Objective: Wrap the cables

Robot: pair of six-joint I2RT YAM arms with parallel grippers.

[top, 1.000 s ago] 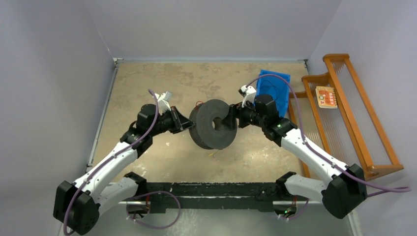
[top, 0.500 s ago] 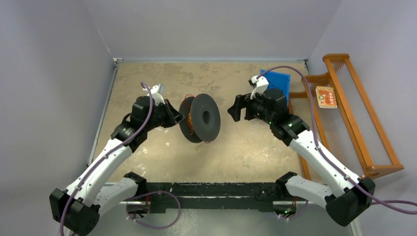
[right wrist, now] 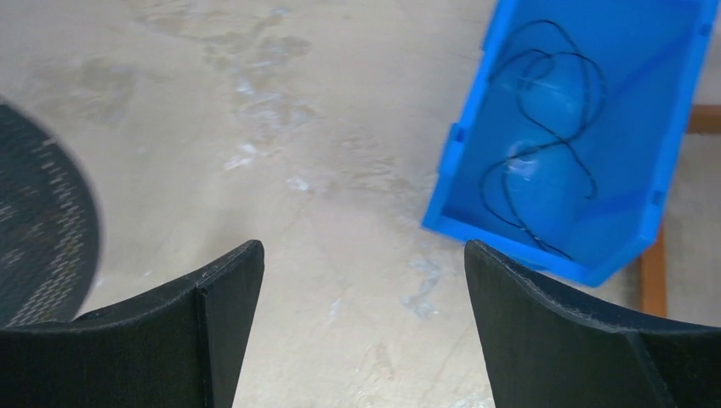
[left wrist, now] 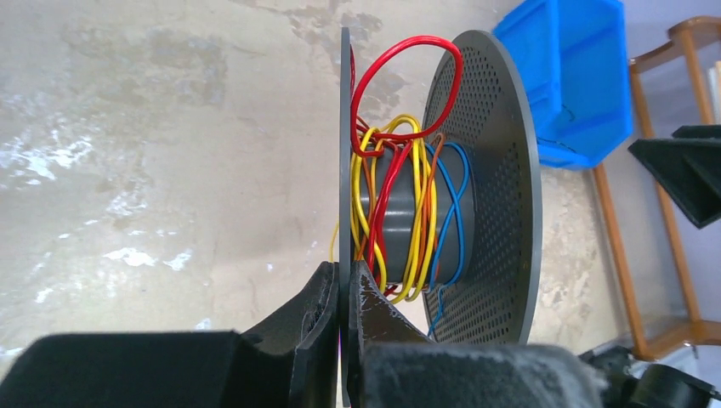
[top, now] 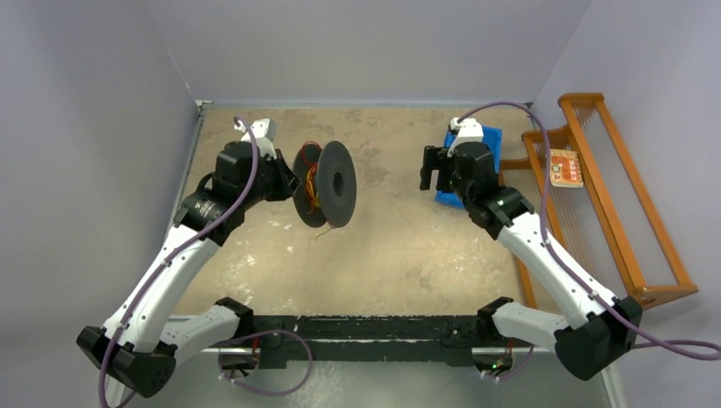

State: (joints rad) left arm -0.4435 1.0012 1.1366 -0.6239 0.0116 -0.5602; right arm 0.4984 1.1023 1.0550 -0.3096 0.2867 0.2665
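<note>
A black two-flanged spool [top: 327, 183] hangs above the table, left of centre, with my left gripper [top: 287, 183] shut on its thin flange. In the left wrist view, red, yellow, orange and blue cables [left wrist: 400, 204] are wound loosely round the grey core, beside the perforated flange [left wrist: 493, 170]; one red loop sticks out at the top. The left gripper [left wrist: 344, 276] pinches the flange edge. A thin black cable [right wrist: 544, 127] lies coiled in the blue bin [right wrist: 510, 229]. My right gripper [top: 432, 168] is open and empty, apart from the spool, next to the bin [top: 489, 140]; its jaws [right wrist: 361, 255] stand wide.
A wooden rack [top: 612, 195] stands along the right edge, with a small orange and white card [top: 564, 167] on it. Grey walls close in the left, back and right. A black bar [top: 366, 327] runs along the near edge between the arm bases.
The right gripper has left the spool and drawn back to the right, toward the blue bin, opening wider. The left arm has carried the spool leftward and turned it partway.
</note>
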